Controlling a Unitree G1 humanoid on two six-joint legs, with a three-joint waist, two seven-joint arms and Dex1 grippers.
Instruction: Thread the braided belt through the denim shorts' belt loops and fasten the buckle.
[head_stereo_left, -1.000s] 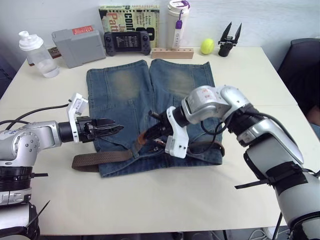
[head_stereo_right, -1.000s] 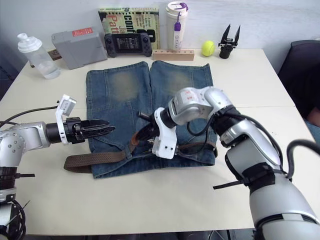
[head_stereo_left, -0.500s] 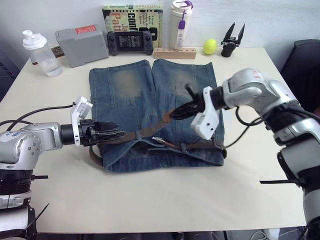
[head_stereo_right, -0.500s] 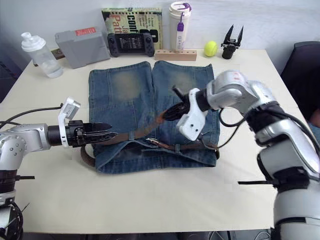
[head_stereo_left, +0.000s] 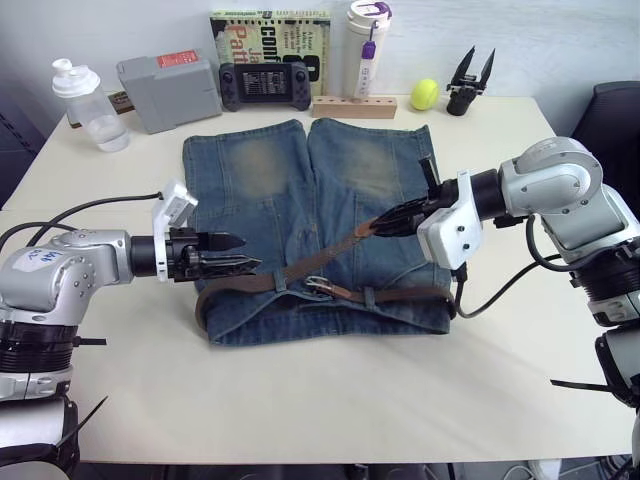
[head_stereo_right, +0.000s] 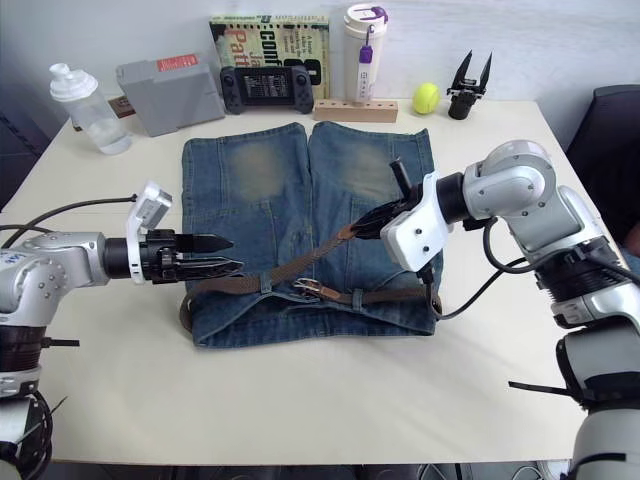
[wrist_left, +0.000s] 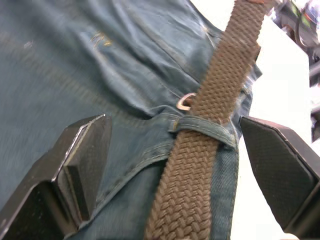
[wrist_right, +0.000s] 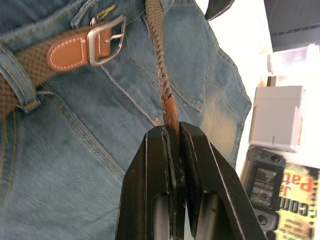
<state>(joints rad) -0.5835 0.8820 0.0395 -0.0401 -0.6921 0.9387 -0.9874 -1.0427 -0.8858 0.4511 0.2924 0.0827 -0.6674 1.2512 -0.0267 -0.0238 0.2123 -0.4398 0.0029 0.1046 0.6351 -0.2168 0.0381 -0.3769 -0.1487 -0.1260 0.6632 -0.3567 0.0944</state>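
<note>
Braided belt (head_stereo_left: 330, 250) tip pinched by right claw (head_stereo_left: 378, 227) | left claw (head_stereo_left: 240, 266) wide (astride loop (wrist_left: 202, 128))

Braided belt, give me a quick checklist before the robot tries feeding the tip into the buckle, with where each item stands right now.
1. Right gripper holds the braided belt by its leather tip: ok, fingers shut on it.
2. Belt passes under a belt loop near the left gripper: ok.
3. Left gripper free to pin the strap: ok, open, fingers either side of the belt, not touching it.
4. Buckle lying exposed on the denim shorts: ok, frame and prong visible.
5. Tip lined up with the buckle: not ok, it is held up over the shorts' leg, away from the buckle.
6. Belt through every loop: cannot tell.
</note>
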